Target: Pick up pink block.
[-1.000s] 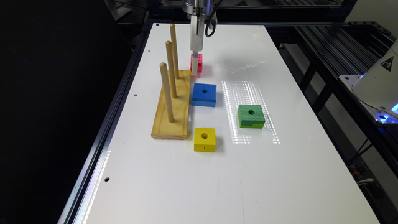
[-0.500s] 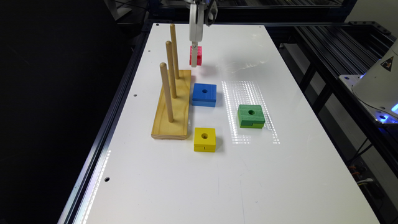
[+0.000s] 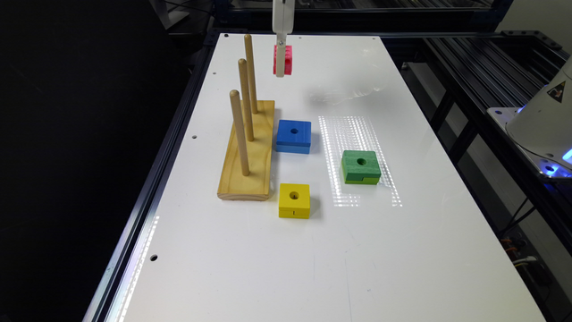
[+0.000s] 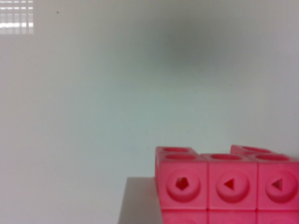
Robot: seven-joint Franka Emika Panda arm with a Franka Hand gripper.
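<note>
The pink block (image 3: 288,60), a small bright pink cube with round holes in its faces, hangs in the air well above the white table (image 3: 313,250). My gripper (image 3: 280,67) is shut on it and comes straight down from above, near the table's far end. In the wrist view the pink block (image 4: 224,184) sits close to the camera, with several of its round holes facing it and the bare table far below.
A wooden base (image 3: 248,152) with three upright pegs stands towards the exterior view's left, its far peg (image 3: 250,74) near the held block. A blue block (image 3: 293,136), a green block (image 3: 360,167) and a yellow block (image 3: 294,200) lie on the table.
The gripper has risen with the pink block, which stood on the table beside the wooden base a second ago and now hangs clear above it.
</note>
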